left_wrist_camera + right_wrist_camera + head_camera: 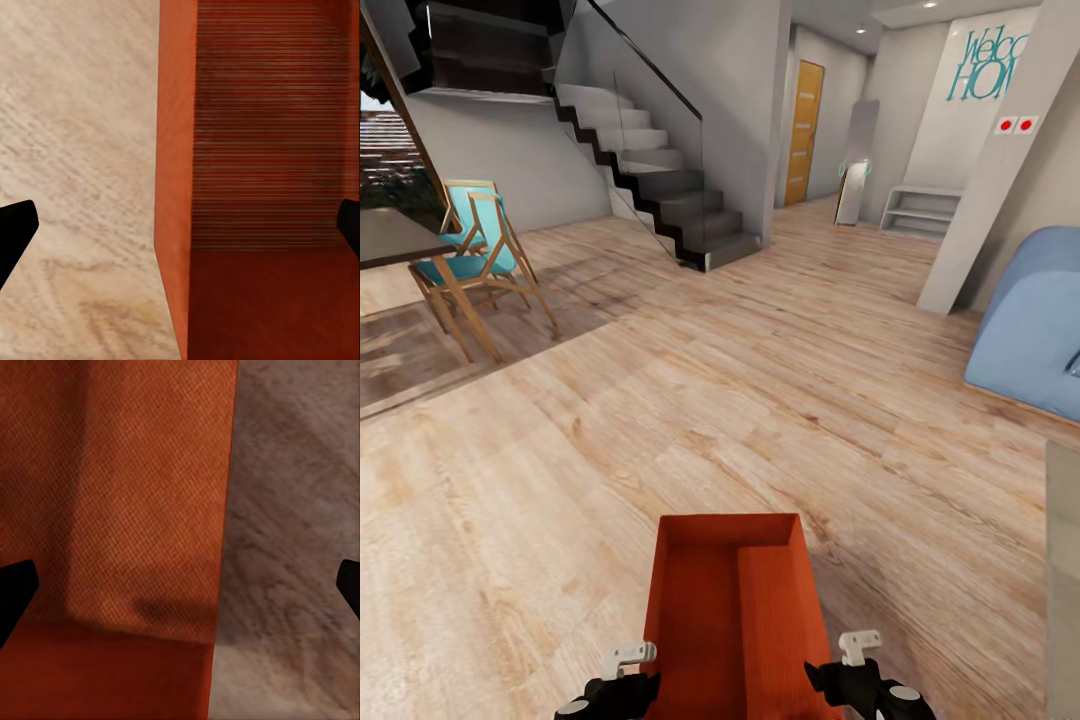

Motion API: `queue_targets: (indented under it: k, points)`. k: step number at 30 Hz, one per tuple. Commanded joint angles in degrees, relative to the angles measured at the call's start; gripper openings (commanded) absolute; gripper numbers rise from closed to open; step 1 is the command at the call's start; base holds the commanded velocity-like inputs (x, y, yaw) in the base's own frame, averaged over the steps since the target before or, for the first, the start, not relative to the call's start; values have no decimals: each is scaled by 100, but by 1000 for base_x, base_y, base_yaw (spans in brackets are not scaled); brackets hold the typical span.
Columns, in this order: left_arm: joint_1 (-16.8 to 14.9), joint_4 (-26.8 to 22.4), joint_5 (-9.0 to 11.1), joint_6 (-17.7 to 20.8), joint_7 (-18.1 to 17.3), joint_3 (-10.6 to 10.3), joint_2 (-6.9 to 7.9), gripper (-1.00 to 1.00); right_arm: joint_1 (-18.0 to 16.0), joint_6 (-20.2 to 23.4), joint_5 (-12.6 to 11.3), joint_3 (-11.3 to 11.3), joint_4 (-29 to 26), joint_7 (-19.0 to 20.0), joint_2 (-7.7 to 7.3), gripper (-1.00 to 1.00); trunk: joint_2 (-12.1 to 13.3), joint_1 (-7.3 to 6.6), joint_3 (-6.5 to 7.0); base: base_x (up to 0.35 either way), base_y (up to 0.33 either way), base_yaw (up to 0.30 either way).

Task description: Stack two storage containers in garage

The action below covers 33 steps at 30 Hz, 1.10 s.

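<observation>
An orange-red open-topped storage container (700, 600) sits low in front of me over the light wood plank floor of the living room. The right half of its inside is more brightly lit; the left half is in shadow. My left gripper (620, 680) is at its left wall and my right gripper (865, 675) at its right wall. In the left wrist view the left gripper (184, 225) stands open astride the container wall (174, 150). In the right wrist view the right gripper (180, 585) is open over the container's edge (112, 472).
A dark staircase (660, 180) with a glass rail rises at the back left. A blue folding chair (480, 250) and a dark table (390, 240) stand left. The blue sofa (1040, 320) and a white pillar (1000, 170) are right. A wooden door (803, 130) lies down the hall.
</observation>
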Motion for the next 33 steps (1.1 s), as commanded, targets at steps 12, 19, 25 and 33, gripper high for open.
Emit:
queue_targets:
  k: [12, 19, 25, 33]
  points:
    - [-1, -10, 65, 31, 3, -7, 4, 100, -1, 30, 60, -48, -13, 50, 6, 100, -284, 153, -131, 0, 0, 0]
    - [-1, -10, 67, 25, 3, -7, 0, 100, -1, 30, 60, -48, -13, 50, 6, 100, -284, 153, -131, 0, 0, 0]
    - [-1, -10, 67, 24, 3, -7, 0, 100, -1, 27, 60, -48, -13, 50, 6, 100, -284, 153, -131, 0, 0, 0]
    - [-1, -10, 60, 28, 3, -9, -2, 100, -1, 30, 60, -46, -13, 50, 6, 100, -444, 241, -203, 0, 0, 0]
